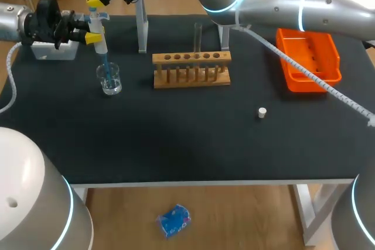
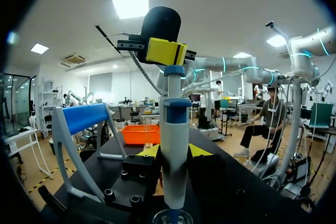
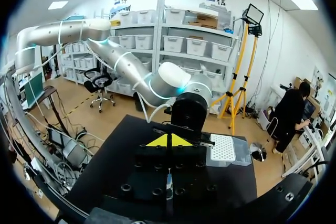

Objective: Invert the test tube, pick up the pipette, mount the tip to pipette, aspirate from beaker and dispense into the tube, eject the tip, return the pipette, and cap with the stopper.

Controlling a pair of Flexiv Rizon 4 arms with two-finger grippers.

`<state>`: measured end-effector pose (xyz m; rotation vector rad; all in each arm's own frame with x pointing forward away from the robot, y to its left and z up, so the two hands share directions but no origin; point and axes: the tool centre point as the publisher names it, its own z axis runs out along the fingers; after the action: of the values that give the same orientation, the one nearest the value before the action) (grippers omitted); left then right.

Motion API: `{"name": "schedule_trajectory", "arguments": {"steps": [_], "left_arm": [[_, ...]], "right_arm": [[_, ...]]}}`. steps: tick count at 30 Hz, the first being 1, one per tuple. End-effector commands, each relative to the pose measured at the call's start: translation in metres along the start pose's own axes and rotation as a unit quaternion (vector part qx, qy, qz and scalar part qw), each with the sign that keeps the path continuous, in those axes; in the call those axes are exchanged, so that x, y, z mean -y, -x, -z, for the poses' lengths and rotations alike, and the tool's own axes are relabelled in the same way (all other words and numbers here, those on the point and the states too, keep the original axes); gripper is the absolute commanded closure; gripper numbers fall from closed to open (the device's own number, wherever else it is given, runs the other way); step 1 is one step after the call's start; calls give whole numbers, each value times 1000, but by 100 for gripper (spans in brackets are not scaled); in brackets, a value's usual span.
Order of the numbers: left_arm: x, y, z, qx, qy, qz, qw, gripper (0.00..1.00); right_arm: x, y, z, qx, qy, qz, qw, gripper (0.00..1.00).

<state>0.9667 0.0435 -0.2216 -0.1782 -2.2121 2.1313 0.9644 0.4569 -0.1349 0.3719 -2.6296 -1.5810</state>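
text: "自信" on the wall | labels: none readable | numbers, signs: none readable

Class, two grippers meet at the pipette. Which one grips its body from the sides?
The left gripper: its yellow tips flank the pipette above the beaker. The right gripper sits over the pipette's top end instead.

Bare mat point(image 1: 176, 144) up front; rack point(image 1: 191, 74), beaker point(image 1: 109, 79) behind
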Motion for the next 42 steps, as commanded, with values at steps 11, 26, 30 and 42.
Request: {"name": "schedule_trajectory", "arguments": {"steps": [11,26,30,42], "left_arm": [[1,-1,-1,1,0,-1,1000,100],[1,-1,-1,1,0,-1,1000,100],[1,-1,-1,1,0,-1,1000,100],[1,-1,-1,1,0,-1,1000,100]], "right_arm": [[3,1,-2,-7,-4,-5,1000,100],[9,-5,-8,-14,-5,-13,1000,100],[11,-6,-8,-14,-6,-16,1000,100],[16,-8,-8,-13,-4,-22,1000,100]]}}
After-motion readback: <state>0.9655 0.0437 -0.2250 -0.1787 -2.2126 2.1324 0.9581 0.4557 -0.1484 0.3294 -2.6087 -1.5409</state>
